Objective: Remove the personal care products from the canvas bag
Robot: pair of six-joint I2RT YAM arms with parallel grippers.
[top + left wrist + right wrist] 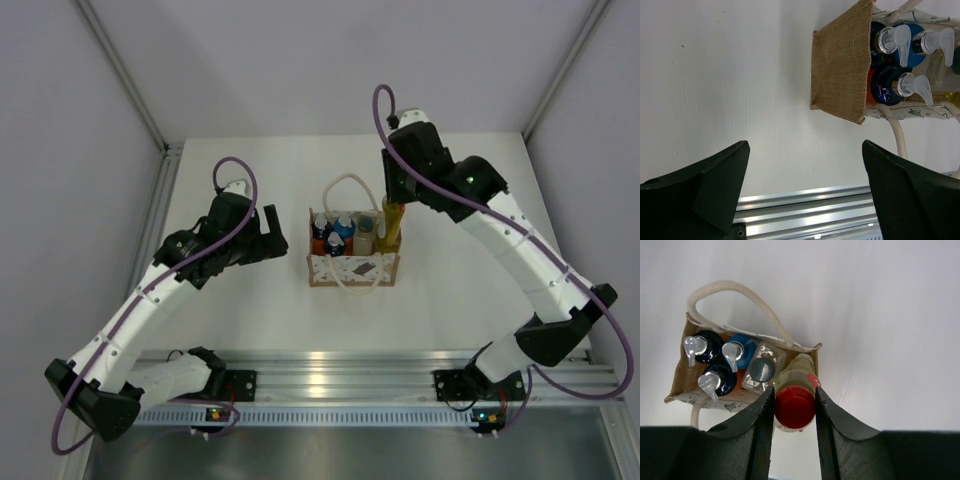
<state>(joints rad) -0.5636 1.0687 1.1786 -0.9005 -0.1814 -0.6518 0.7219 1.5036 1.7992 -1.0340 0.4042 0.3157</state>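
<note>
Held fast: the slim yellow bottle (800, 371) was pinched at its red cap (795, 406) between the right gripper's (793, 390) two fingers, its body slanting away from the tool into the nearest end of the canvas bag (676, 384). The bag stood upright ahead and to the left of those fingers, tan and boxy, mouth open, a cream rope handle (735, 287) arching over its far side. Just off the left finger stood the whitish bottle (762, 371) with its dark grey cap. Further left clustered three bottles (740, 354), blue-shouldered, with pale pump heads.
</note>
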